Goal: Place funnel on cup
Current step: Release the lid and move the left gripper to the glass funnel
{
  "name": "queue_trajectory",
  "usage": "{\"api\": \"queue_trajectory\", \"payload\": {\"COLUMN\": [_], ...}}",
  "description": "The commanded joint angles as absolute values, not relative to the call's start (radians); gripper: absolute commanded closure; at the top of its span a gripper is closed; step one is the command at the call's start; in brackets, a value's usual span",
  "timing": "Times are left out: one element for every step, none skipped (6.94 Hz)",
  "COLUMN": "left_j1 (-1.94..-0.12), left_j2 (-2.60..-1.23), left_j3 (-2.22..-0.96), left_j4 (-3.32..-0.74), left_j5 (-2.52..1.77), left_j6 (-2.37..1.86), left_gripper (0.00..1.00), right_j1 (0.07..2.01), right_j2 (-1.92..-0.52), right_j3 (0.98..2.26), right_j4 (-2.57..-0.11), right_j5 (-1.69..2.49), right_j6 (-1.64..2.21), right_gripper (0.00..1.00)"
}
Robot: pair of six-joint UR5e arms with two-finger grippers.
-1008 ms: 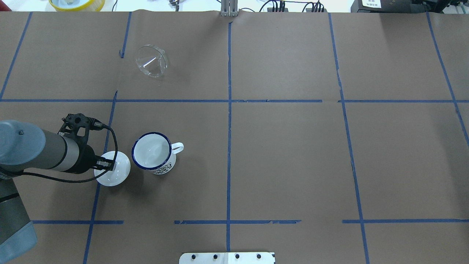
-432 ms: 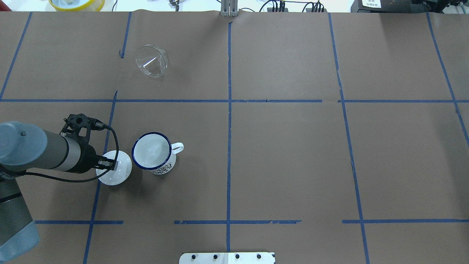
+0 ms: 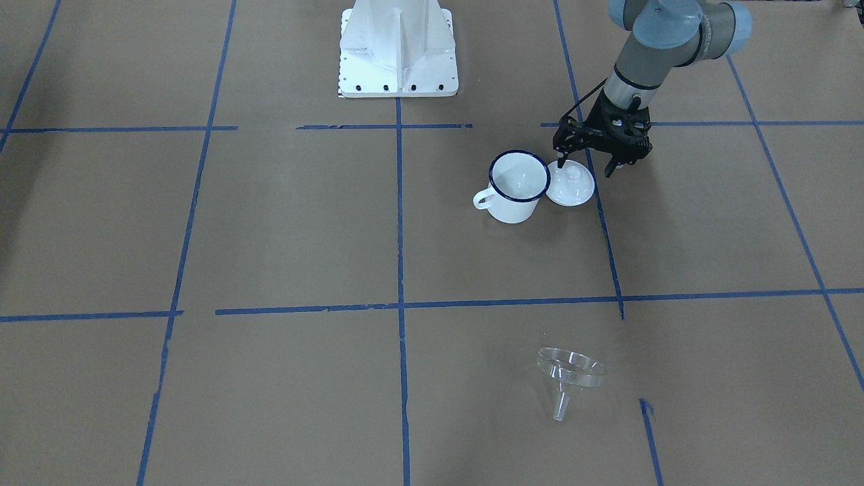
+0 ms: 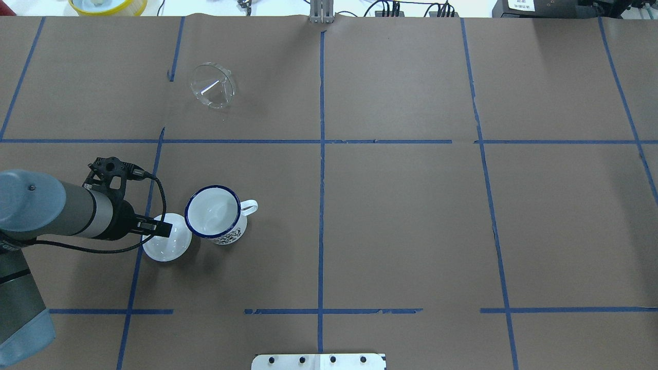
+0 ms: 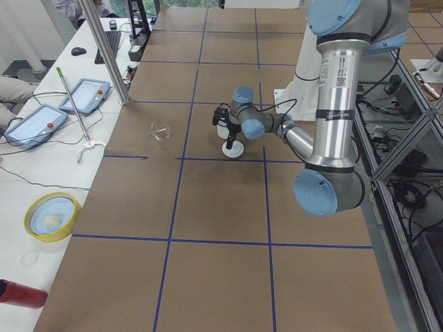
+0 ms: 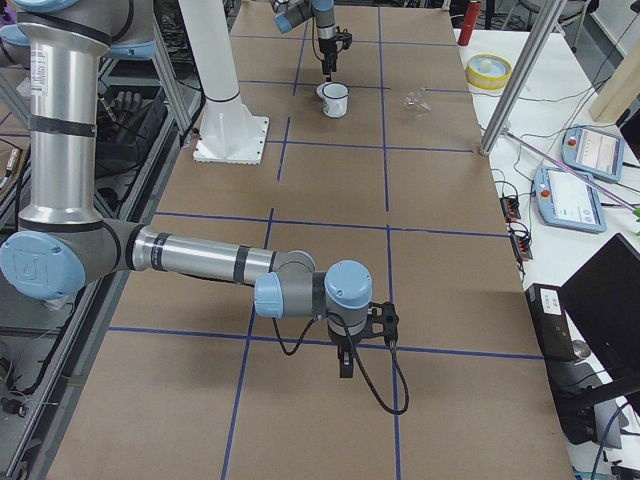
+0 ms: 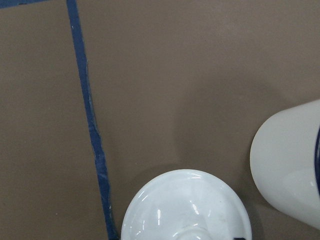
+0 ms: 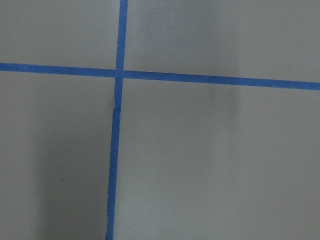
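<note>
Over the round white lid [image 4: 172, 246], on the robot's left half of the tabletop [image 4: 411, 231], the left gripper [image 4: 157, 227] points down. Both dark fingers stand out clearly, their tips low over the lid. The jaws are spread, but I cannot tell whether they touch the lid. The left wrist view shows no fingers. It shows only the lid's glossy top at its lower edge and the cup's white wall at the right, with brown tabletop and a line of blue tape filling the rest.

The lid lies flat, knob up, just beside the cup [image 4: 213, 218] on the side toward the left arm [image 4: 56, 210]. The cup stands upright, its blue-rimmed mouth uncovered and its loop handle turned toward the robot's right.

The funnel [image 4: 212, 91] is well apart from both, farther out from the robot in the next taped square. It lies on its side, with its wide mouth tilted toward the robot and its spout pointing away.

The right gripper [image 6: 345, 362] hangs low over a crossing of blue tape lines [image 8: 120, 150] near the tabletop's right end, far from all three things. It shows only in the side view, so the state of its jaws cannot be told.
</note>
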State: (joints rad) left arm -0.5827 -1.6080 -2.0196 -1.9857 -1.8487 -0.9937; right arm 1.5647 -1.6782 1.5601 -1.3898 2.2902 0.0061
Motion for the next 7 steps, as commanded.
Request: {"api": "queue_trajectory", "payload": {"left_j1": [-0.769, -0.805, -0.814, -0.812, -0.808, -0.801, -0.769], "left_j2": [-1.656, -1.683, -1.699, -1.766, -1.884, -2.002, -2.09], "left_j3": [-2.068, -2.06, -2.034, -1.937, -1.783, -1.638, -1.503], "left_j4": [-1.993, -2.031, -2.139, -2.29, -2.363, -2.371, -2.378], "left_j5": [-1.858, -1.853, -1.827, -1.722, -1.654, -1.605, -1.521], "left_j6": [-1.023, -1.186, -1.418, -1.609, -1.793, -1.947, -2.016], "left_gripper": [0.0, 0.0, 0.0, 0.0, 0.0, 0.0, 0.0], "right_j1": [1.565, 1.565, 1.565, 1.565, 1.565, 1.565, 1.565], "right_j2": [-1.678, -1.678, -1.678, -1.678, -1.678, -1.678, -1.678], "right_j3": [1.56, 1.56, 1.56, 1.56, 1.56, 1.56, 1.56], "right_j4": [-1.39, -1.39, -1.39, -1.39, -1.39, -1.39, -1.39], "right_j5": [2.29, 2.29, 2.29, 2.29, 2.29, 2.29, 2.29], "right_j6": [0.006, 0.006, 0.006, 0.006, 0.006, 0.006, 0.006], "right_gripper": [0.0, 0.0, 0.0, 0.0, 0.0, 0.0, 0.0]}}
